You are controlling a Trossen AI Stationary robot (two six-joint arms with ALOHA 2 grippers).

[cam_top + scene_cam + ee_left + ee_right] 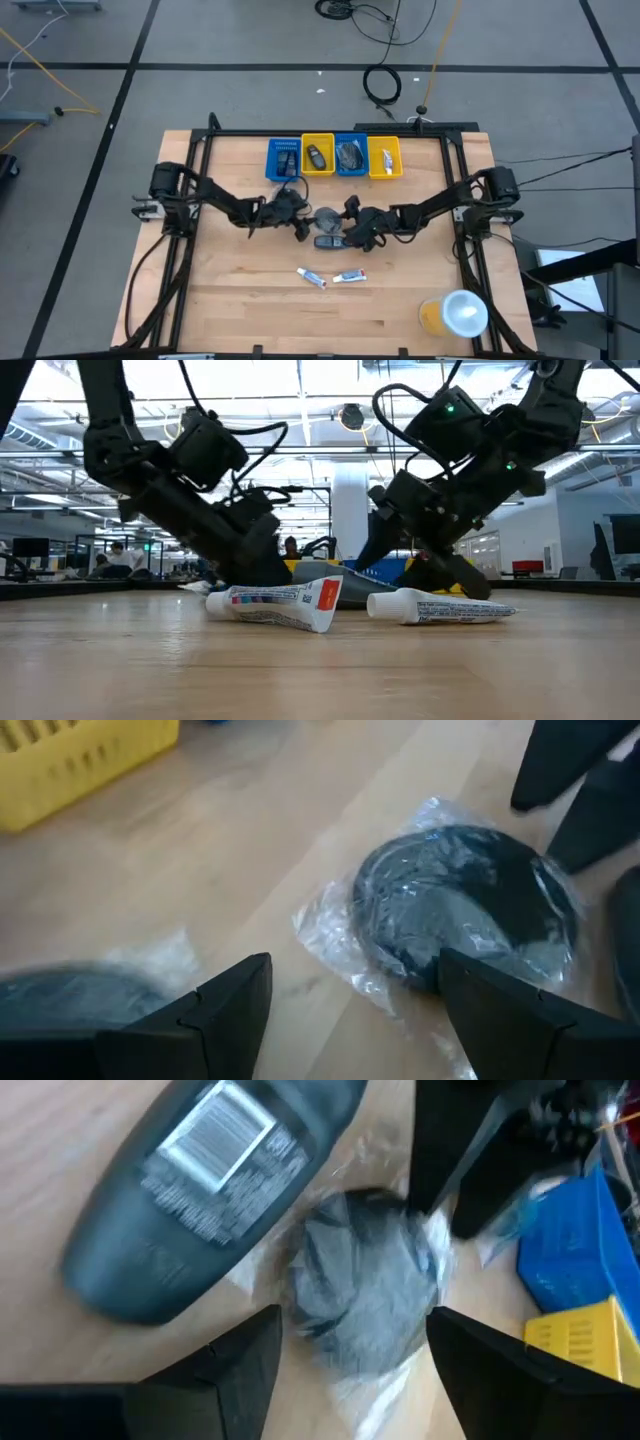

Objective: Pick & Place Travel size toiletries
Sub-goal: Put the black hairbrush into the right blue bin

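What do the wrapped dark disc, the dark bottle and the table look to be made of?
Disc: a dark, matt pad, perhaps foam or fabric, in clear crinkled plastic film that glints.
Bottle: likely dark plastic with a dull sheen and a printed white label.
Table: pale wood, shown by its grain and board seams.

In the low view both grippers sit behind the two white tubes (275, 606); the right one's fingers can be seen, but the left one's fingertips cannot be made out there. In the left wrist view a dark wrapped item (70, 995) is blurred and partly covered by a finger (200, 1020). In the right wrist view the dark bottle (200, 1190) is cut off by the picture's edge. Contents of the bins (333, 157) are small but can be made out in the high view.
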